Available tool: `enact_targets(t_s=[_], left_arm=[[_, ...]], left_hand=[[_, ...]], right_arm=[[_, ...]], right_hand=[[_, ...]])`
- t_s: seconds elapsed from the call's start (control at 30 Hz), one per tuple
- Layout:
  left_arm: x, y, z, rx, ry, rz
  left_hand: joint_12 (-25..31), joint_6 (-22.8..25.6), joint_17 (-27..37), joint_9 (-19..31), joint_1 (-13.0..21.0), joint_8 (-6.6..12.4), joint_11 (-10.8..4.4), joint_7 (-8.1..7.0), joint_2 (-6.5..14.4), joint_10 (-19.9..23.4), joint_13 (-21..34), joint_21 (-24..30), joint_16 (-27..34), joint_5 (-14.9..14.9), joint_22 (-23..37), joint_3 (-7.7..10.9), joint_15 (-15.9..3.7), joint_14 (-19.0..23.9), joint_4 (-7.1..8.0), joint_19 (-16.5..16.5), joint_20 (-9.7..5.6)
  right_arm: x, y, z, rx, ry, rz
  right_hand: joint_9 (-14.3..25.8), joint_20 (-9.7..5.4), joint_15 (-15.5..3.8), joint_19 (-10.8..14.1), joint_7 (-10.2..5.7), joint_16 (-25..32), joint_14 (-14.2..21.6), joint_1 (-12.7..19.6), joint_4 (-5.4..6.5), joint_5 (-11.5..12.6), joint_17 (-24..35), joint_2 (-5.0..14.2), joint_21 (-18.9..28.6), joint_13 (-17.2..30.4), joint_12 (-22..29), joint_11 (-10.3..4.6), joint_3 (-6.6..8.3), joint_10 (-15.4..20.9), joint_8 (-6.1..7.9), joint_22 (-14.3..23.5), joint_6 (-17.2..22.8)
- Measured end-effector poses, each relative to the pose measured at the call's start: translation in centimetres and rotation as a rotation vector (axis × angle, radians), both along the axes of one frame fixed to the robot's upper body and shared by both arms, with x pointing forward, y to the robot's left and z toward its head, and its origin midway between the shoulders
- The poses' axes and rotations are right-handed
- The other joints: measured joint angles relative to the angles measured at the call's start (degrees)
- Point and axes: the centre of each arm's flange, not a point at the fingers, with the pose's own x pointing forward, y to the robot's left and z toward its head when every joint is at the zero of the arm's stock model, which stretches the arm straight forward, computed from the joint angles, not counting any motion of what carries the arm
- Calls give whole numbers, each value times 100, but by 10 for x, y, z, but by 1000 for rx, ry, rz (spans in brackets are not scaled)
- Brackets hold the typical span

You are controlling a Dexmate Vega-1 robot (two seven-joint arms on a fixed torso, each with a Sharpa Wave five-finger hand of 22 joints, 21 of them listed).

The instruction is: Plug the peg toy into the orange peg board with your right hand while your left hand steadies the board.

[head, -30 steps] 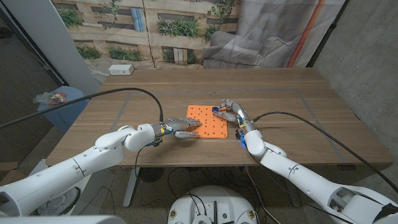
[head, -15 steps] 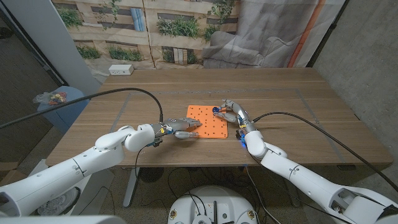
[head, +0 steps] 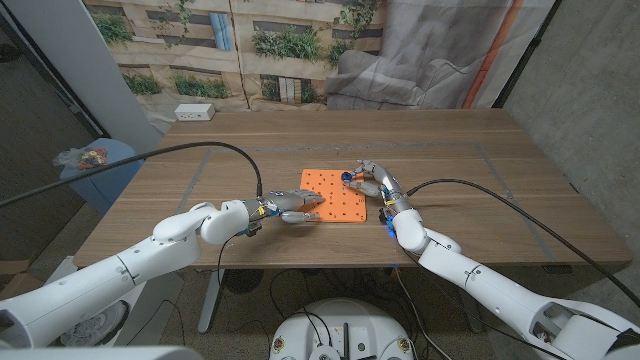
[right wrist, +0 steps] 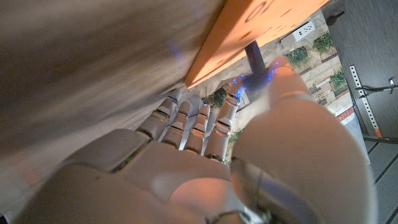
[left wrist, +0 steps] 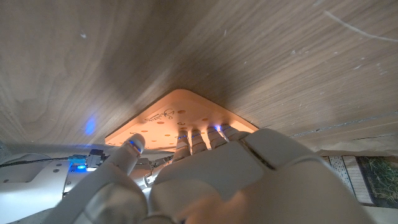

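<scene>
The orange peg board [head: 330, 196] lies flat in the middle of the wooden table [head: 470, 170]. My left hand [head: 292, 207] rests its fingers on the board's near left part; the left wrist view shows its fingers [left wrist: 199, 139] laid on the board [left wrist: 165, 118]. My right hand [head: 370, 180] is at the board's far right corner and pinches a small dark blue peg toy [head: 347, 178] just over the board. In the right wrist view the peg [right wrist: 255, 59] stands against the board's edge [right wrist: 249, 31], held between thumb and fingers.
A white power strip [head: 194, 112] lies at the table's far left. Black cables run from both arms over the table edges. A blue bin [head: 92, 165] with a bag stands to the left of the table.
</scene>
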Motion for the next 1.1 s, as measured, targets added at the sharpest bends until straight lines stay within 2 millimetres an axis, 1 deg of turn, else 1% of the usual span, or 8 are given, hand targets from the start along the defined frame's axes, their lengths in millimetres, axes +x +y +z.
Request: enact_targets(t_s=[0.2, 0.37, 0.47, 0.6, 0.87, 0.93, 1.03, 1.1], left_arm=[[0, 0, 0, -2, -1, 0], [0, 0, 0, -3, 0, 0], [0, 0, -1, -4, 0, 0], [0, 0, -2, -6, 0, 0], [-1, 0, -3, -8, 0, 1], [-1, 0, -3, -8, 0, 1], [-1, 1, -3, -9, -1, 1], [-1, 0, -3, -10, -1, 1]], left_hand=[[0, 9, 0, 0, 0, 0, 0, 8, 0, 0, 0, -8, 0, 0, 1, 0, 0, 0, 0, 0, 0], [0, 8, 0, 0, 0, 0, 0, 8, 0, 0, 0, 3, 1, 0, 1, 0, 0, 0, 0, -1, 1], [0, 8, -1, 0, 0, -1, 0, 8, 0, 0, 0, 10, 1, 0, 1, 0, 0, 0, 0, -1, 1], [0, 8, -3, 0, 0, -8, 0, 8, 0, 0, 0, 13, 1, 0, 1, 17, 0, 0, -17, -10, 9], [0, 8, -8, 0, 0, -21, 0, 7, 0, 0, -1, 14, 1, 0, 1, 18, 0, 0, -18, 1, -1], [0, 7, -8, 0, 0, -19, 0, 7, 0, 0, -1, 14, 1, 0, 1, 18, 0, 0, -18, 1, -1], [0, 7, -8, 0, 0, -9, 0, 7, 0, 0, -1, 14, 1, 0, 1, 18, 0, 0, -18, 1, -2], [0, 7, -9, 0, 0, 0, 0, 7, 0, 0, -1, 13, 1, 0, 1, 18, 0, 0, -18, 2, -2]], right_arm=[[-1, 0, 1, -5, 0, -4], [-1, 1, 1, -8, 3, -8], [-1, 1, 1, -11, 6, -10], [-1, 1, 0, -16, 12, -14], [-2, 1, 0, -20, 15, -15], [-2, 1, 0, -20, 15, -15], [-2, 1, 0, -21, 15, -15], [-2, 1, 0, -22, 15, -14]], right_hand=[[0, 0, 27, 0, 0, -1, 35, 0, 6, 4, 0, 0, 0, 0, 0, 0, -7, 0, 1, -1, 0], [0, 0, 10, 0, 0, -1, 52, 0, 7, 27, 0, 0, 0, 0, 0, 0, -8, 0, 1, -2, 0], [0, 0, 10, 0, 0, -1, 52, 0, 7, 27, 0, 0, 0, 0, 0, -31, -8, 31, 1, -2, 0], [0, 0, 10, -1, 0, -1, 51, 0, 6, 27, 0, 0, 0, 0, 0, -31, -8, 30, 1, -2, 0], [0, 0, -3, -1, 0, -1, 64, 0, 22, 26, 0, 0, 0, 0, 0, -31, -23, 30, 1, -3, 0], [0, 0, -11, -1, -1, -2, 72, 0, 46, 26, 0, 0, 0, 0, 0, -31, -48, 30, 1, -3, -1], [1, 41, -11, 40, -55, -2, 72, 0, 69, 26, 0, 1, 0, 0, 0, -31, -71, 30, 1, -3, -56], [1, 42, -11, 41, -64, -2, 72, -1, 69, 26, 0, 1, 0, 0, 0, -29, -71, 29, -4, -3, -64]])
